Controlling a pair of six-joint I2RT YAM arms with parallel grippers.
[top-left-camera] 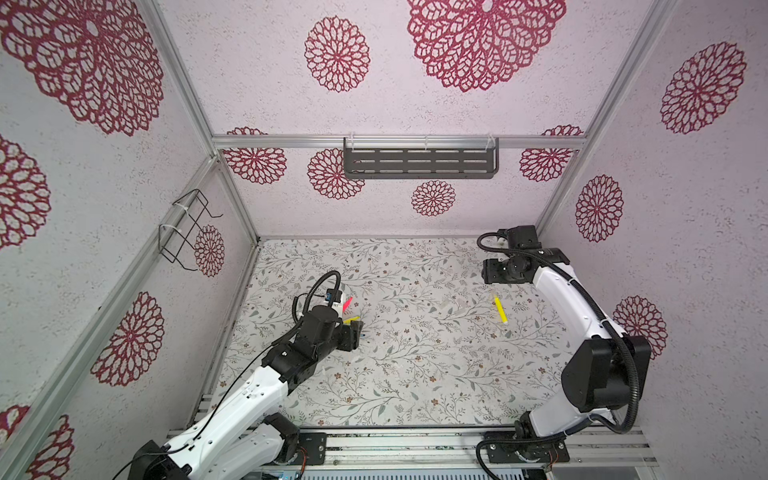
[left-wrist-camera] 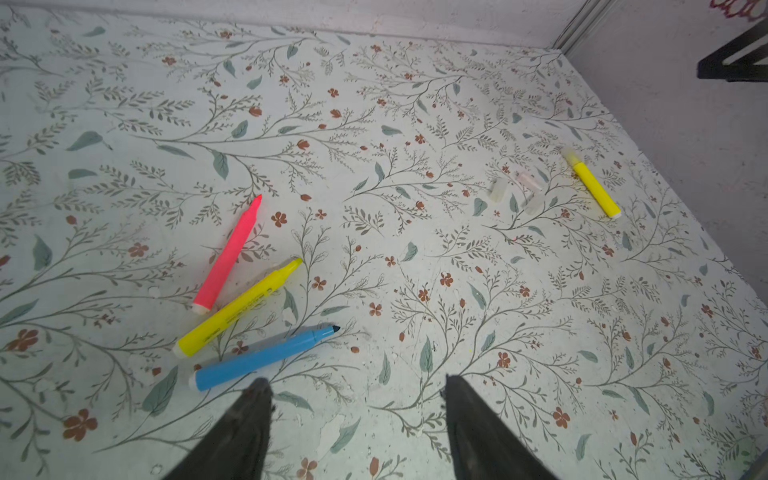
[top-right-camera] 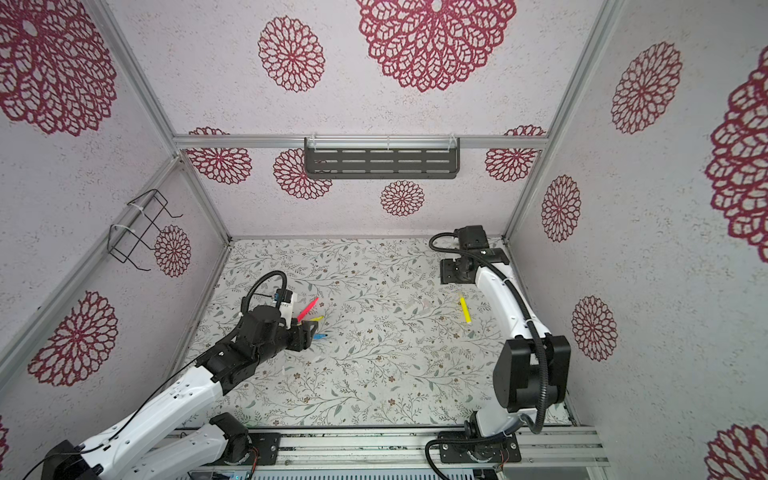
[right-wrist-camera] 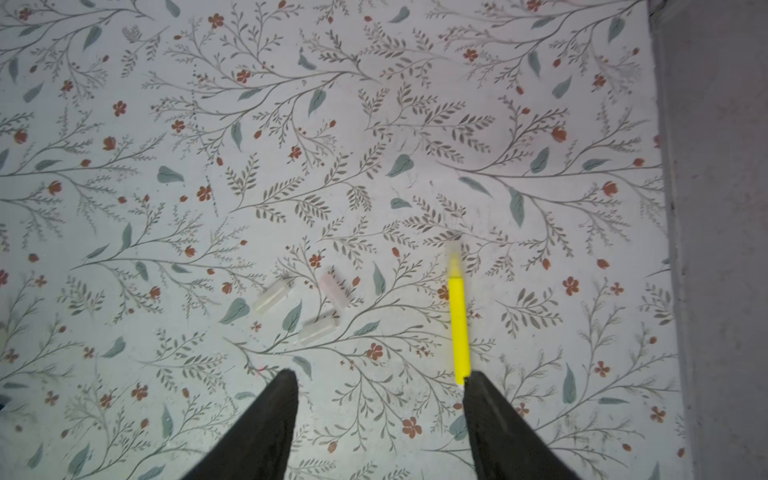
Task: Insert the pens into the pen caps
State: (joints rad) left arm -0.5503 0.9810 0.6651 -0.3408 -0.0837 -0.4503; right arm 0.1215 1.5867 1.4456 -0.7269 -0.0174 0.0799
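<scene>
Both claws hang open over the table (top-left-camera: 415,430) with nothing between their jaws. The left claw (left-wrist-camera: 356,380) hovers just beside the blue pen (left-wrist-camera: 262,357), which lies with a yellow pen (left-wrist-camera: 239,307) and the red-pink pen (left-wrist-camera: 228,253) in a loose fan near the table's left edge, all uncapped. The right claw (right-wrist-camera: 381,372) hangs near the second yellow pen (right-wrist-camera: 459,328), toward the right edge, with three loose caps (right-wrist-camera: 272,295) just beside that pen.

The pens look light, stiff and smooth, likely to roll. Mid-barrel is the sensible hold, leaving the tapered tip free. The caps seem featherlight and apt to skid or squash, so a gentle pinch across the closed end suits them.

The caps are faint against the floral mat (left-wrist-camera: 415,124) and barely show in both top views. The second yellow pen's tip is blurred; it may wear a cap, but I cannot tell. The left arm (top-left-camera: 249,395) hides most of the fan from above
</scene>
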